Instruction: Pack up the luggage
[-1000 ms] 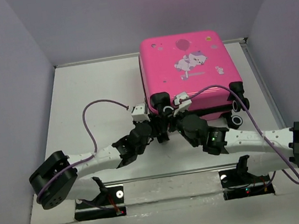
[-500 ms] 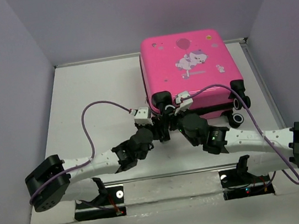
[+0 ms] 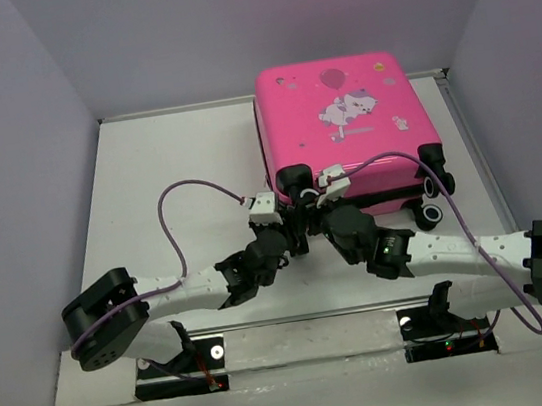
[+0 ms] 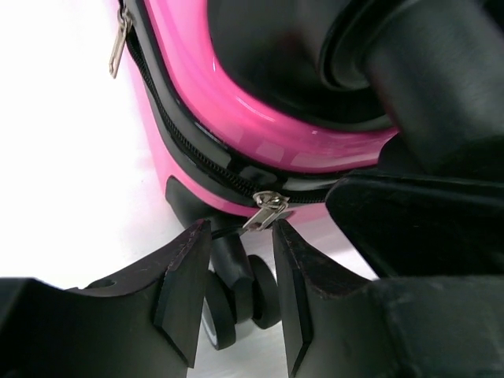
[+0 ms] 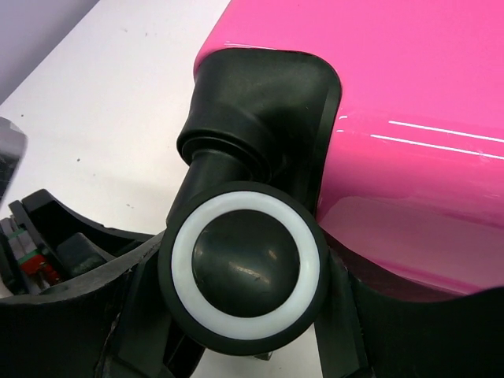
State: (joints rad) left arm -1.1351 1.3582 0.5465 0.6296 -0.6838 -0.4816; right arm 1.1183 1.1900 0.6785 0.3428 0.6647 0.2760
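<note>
Top view: shows luggage (image 3: pixel 345 122) flat on table (image 3: pixel 164 157), both arms at its near-left corner. Left wrist: shows left gripper (image 4: pixel 239 236) open astride the luggage's zipper pull (image 4: pixel 266 211), likely to drag it. Right wrist: shows right gripper (image 5: pixel 244 315) clamped on a luggage wheel (image 5: pixel 244 264), probably steadying.

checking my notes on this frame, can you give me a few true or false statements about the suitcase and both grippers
1. The pink suitcase lies flat with its lid down and the cartoon sticker facing up. True.
2. The left gripper is clamped on the zipper pull. False: its jaws stand open, and the pull sits just beyond the gap between the tips.
3. A black wheel with a white ring sits between the fingers of the right gripper. True.
4. The suitcase rests on the left half of the table. False: it sits at the back right, and both grippers are at its near left corner.
</note>
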